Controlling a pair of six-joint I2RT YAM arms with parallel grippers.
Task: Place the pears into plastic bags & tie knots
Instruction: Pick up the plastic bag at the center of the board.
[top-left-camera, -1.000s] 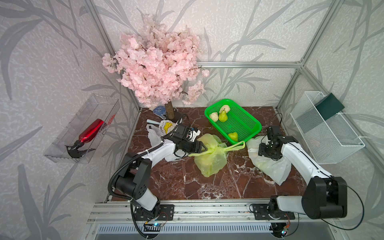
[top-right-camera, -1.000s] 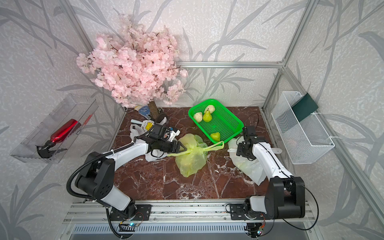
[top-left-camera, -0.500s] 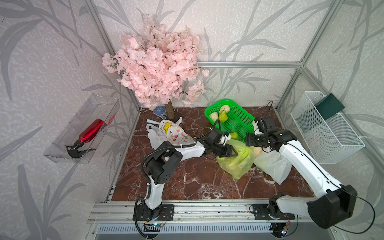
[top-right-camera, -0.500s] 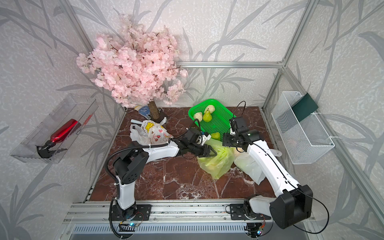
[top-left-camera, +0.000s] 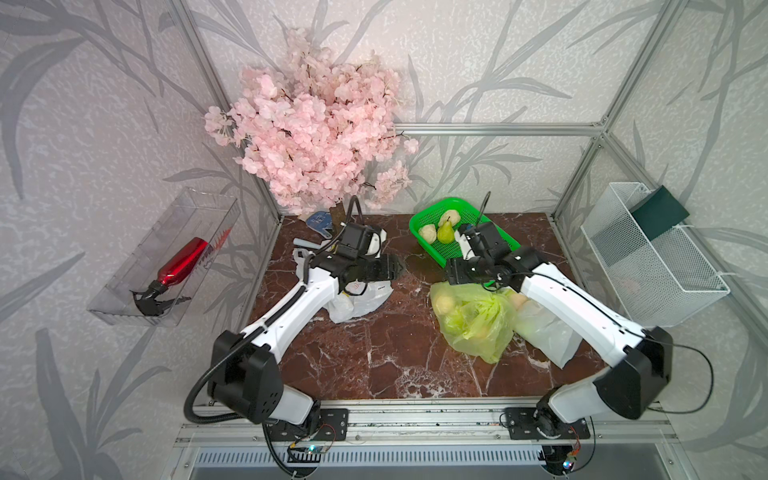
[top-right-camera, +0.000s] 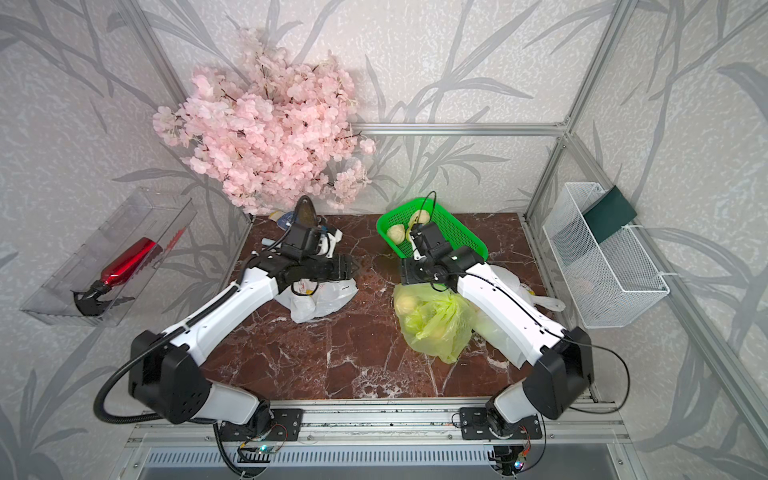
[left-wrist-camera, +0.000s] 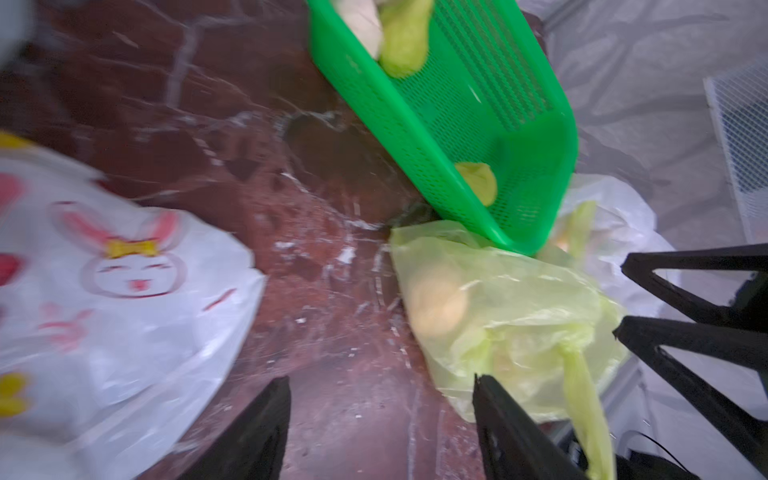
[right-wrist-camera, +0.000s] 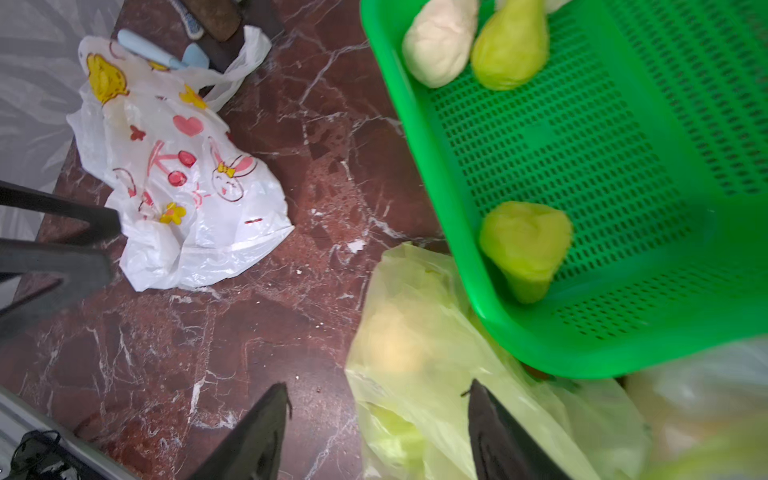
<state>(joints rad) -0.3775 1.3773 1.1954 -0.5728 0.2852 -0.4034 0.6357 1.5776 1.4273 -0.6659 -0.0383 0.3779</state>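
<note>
Since half a second ago your left arm has pulled back from the middle and now hangs over the crumpled white rabbit-print plastic bag (top-left-camera: 357, 303). The translucent yellow-green plastic bag (top-left-camera: 478, 324) has ended up further over than a second ago, right against the green mesh plastic basket (top-right-camera: 461, 228).

Both sets are let go. The left fingers (left-wrist-camera: 266, 436) are spread with only the dark red marble tabletop (top-left-camera: 374, 365) between them. The right fingers (right-wrist-camera: 257, 436) are spread too, just over the yellow-green bag's edge, pinching nothing.

My read is that you're done with that bag and about to start on the next one. It sits slumped on the tabletop with pale, roundish pears (top-left-camera: 444, 303) showing through the thin film. Its handles are bunched into a twist (left-wrist-camera: 569, 345) with a strap trailing off. It looks knotted to me, but I can't tell how tight.

A few glossy green and pale pears (right-wrist-camera: 523, 245) are still in the basket. For the next move I'd get the rabbit bag's mouth open first, since it's collapsed flat, then have the right arm fetch a pear. A second white bag (top-left-camera: 548, 336) lies partly under the right arm.
</note>
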